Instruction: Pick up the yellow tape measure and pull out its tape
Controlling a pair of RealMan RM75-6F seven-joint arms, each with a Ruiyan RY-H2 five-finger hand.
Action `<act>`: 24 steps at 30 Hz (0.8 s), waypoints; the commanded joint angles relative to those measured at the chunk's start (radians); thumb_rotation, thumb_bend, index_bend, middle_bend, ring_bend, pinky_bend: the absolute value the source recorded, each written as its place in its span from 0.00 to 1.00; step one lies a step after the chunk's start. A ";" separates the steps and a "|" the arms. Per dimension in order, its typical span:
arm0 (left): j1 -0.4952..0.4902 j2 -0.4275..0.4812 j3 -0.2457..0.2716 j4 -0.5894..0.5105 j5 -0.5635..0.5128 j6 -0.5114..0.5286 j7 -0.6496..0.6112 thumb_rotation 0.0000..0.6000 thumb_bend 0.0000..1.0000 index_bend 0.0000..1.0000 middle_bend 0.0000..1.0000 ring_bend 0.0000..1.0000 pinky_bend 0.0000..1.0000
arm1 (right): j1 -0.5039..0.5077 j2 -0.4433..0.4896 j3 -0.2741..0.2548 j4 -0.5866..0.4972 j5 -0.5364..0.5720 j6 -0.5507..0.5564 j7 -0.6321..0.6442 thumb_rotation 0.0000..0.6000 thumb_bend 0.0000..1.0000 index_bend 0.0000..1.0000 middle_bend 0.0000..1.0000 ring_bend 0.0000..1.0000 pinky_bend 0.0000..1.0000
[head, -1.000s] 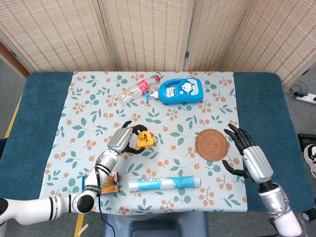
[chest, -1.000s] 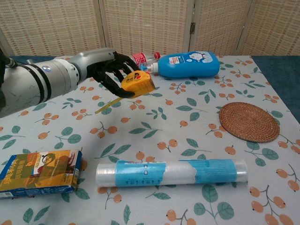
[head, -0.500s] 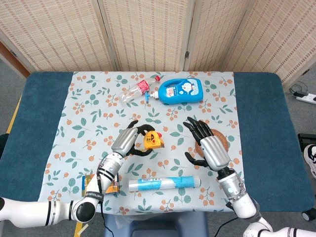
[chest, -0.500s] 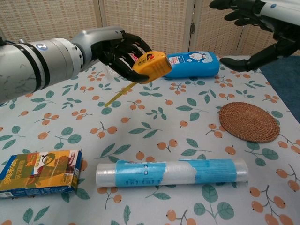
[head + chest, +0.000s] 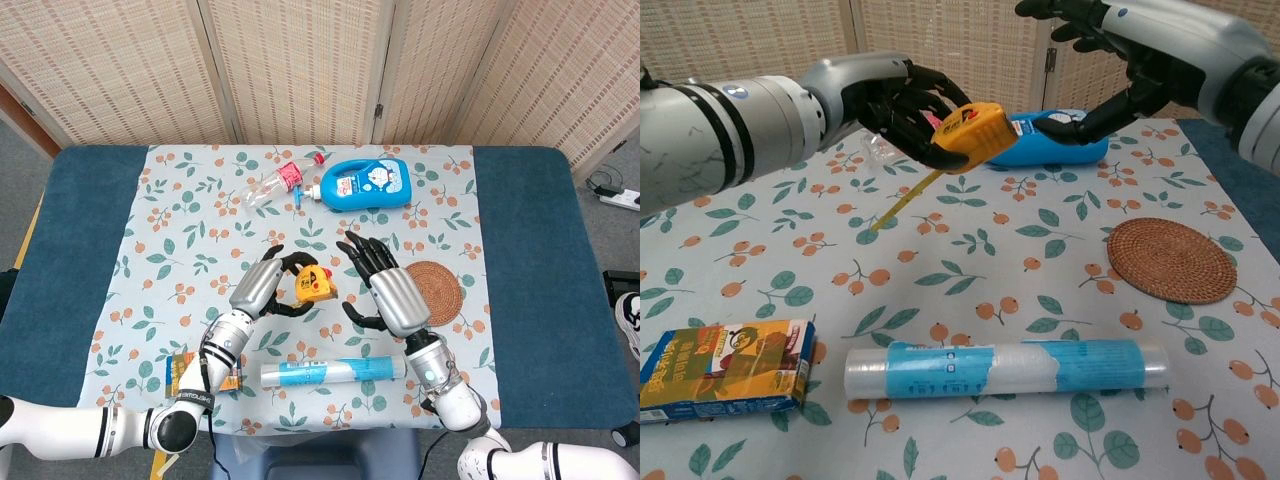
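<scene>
The left hand's dark fingers (image 5: 902, 112) are wrapped around the yellow tape measure (image 5: 968, 128), clamping its case from the left and holding it up off the surface (image 5: 520, 200). A short length of yellow tape (image 5: 906, 200) hangs from the case, slanting down and to the left toward the floral cloth (image 5: 1040, 270). The left hand (image 5: 258, 288) sits at the end of a silver forearm that reaches in from the lower left.

The right hand's fingers (image 5: 1080, 124) are spread apart and hold nothing; the thumb points toward the tape measure, close beside it but not touching. The right hand (image 5: 384, 291) is raised with its palm turned toward the case, its silver forearm coming in from the right.

Behind both hands lies a blue detergent bottle (image 5: 365, 183), and just beside the right hand a round woven coaster (image 5: 1172, 260).
</scene>
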 commanded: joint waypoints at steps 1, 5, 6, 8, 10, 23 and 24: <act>-0.003 -0.001 -0.001 -0.002 -0.002 0.003 0.000 1.00 0.40 0.54 0.52 0.39 0.05 | 0.012 -0.016 0.003 0.013 0.009 0.003 -0.013 1.00 0.40 0.00 0.00 0.00 0.00; -0.008 -0.002 -0.002 -0.007 -0.004 0.012 0.002 1.00 0.40 0.54 0.52 0.39 0.05 | 0.027 -0.032 0.006 0.028 0.022 0.004 -0.021 1.00 0.40 0.00 0.00 0.00 0.00; -0.009 -0.003 -0.001 -0.006 -0.005 0.013 0.003 1.00 0.40 0.54 0.52 0.39 0.05 | 0.031 -0.035 0.006 0.031 0.025 0.003 -0.023 1.00 0.40 0.00 0.00 0.00 0.00; -0.012 -0.005 0.000 -0.006 -0.008 0.015 0.005 1.00 0.40 0.54 0.52 0.39 0.05 | 0.037 -0.040 0.007 0.036 0.032 0.001 -0.023 1.00 0.40 0.00 0.00 0.00 0.00; -0.015 -0.007 0.000 -0.007 -0.010 0.018 0.006 1.00 0.40 0.54 0.52 0.39 0.05 | 0.044 -0.047 0.008 0.044 0.035 0.001 -0.023 1.00 0.40 0.00 0.00 0.00 0.00; -0.020 -0.007 0.009 -0.015 -0.009 0.033 0.010 1.00 0.40 0.54 0.52 0.39 0.05 | 0.076 -0.072 0.014 0.065 0.056 0.006 -0.024 1.00 0.40 0.00 0.00 0.00 0.00; -0.019 -0.006 0.009 -0.014 -0.008 0.034 0.009 1.00 0.40 0.54 0.52 0.38 0.06 | 0.076 -0.072 0.014 0.065 0.058 0.010 -0.027 1.00 0.40 0.00 0.00 0.00 0.00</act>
